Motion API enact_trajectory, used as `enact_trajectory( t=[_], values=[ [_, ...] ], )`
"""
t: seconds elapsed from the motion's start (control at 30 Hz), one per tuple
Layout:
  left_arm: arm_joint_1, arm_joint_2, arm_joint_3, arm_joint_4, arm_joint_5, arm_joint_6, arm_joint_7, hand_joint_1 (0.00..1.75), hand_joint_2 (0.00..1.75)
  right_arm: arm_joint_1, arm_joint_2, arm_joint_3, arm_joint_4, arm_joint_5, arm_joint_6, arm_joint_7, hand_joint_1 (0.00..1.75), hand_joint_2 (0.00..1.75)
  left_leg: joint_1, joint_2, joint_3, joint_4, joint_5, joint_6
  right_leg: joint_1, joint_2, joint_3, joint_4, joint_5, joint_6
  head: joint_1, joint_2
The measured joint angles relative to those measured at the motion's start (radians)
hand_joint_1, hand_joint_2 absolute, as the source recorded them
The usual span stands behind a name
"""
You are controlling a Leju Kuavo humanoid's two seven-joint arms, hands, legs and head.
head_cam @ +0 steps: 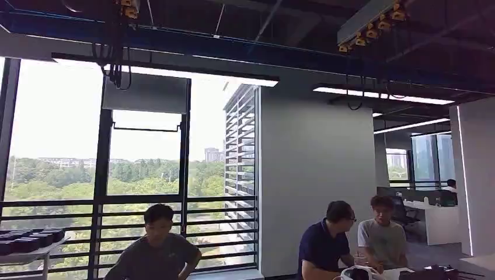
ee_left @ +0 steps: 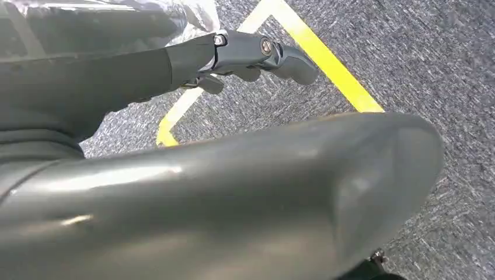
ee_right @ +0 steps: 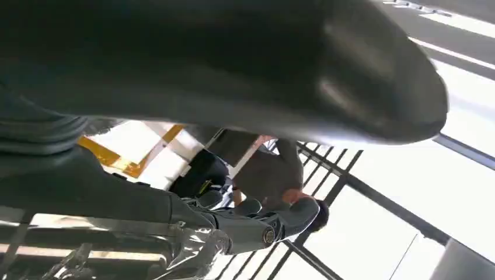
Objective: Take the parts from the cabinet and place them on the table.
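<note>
Floor: grey carpet (ee_left: 408,58) with a yellow tape line (ee_left: 327,61) lay under the left hand.
Left hand: the left hand (ee_left: 192,175) hung over the carpet, its dark fingers (ee_left: 262,52) stretched out; I cannot tell whether it gripped anything.
Part: a plastic-wrapped part (ee_left: 181,14) sat against the far side of those fingers, its film crinkled.
Right hand: the right hand (ee_right: 117,192) had fingers (ee_right: 251,224) lying along the same kind of clear film (ee_right: 192,251); the grasp was hidden, so I cannot tell.
Beyond the right hand: a person (ee_right: 274,175) bent forward past the fingertips.
Far side: a white tabletop (head_cam: 35,255) carried dark trays (head_cam: 29,239); two seated people (head_cam: 327,245) were together by a grey wall.
</note>
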Motion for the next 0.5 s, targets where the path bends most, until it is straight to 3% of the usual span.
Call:
enact_trajectory(
  t=[0.37, 0.5],
  values=[
    [-0.001, 0.000, 0.006, 0.000, 0.000, 0.001, -0.003, 0.00, 0.00, 0.000, -0.055, -0.019, -0.140, 0.001, -0.003, 0.000, 0.00, 0.00, 0.000, 0.000, 0.000, 0.000, 0.000, 0.000, 0.000, 0.000, 0.000, 0.000, 0.000, 0.000, 0.000, 0.000],
    [0.000, 0.000, 0.008, 0.000, 0.007, 0.006, -0.020, 0.00, 0.00, 0.019, -0.084, -0.031, -0.195, 0.068, -0.073, -0.005, 0.00, 0.00, 0.000, 0.000, -0.001, 0.000, 0.000, 0.000, 0.000, 0.000, 0.000, 0.000, 0.000, 0.000, 0.000, 0.000]
  ],
)
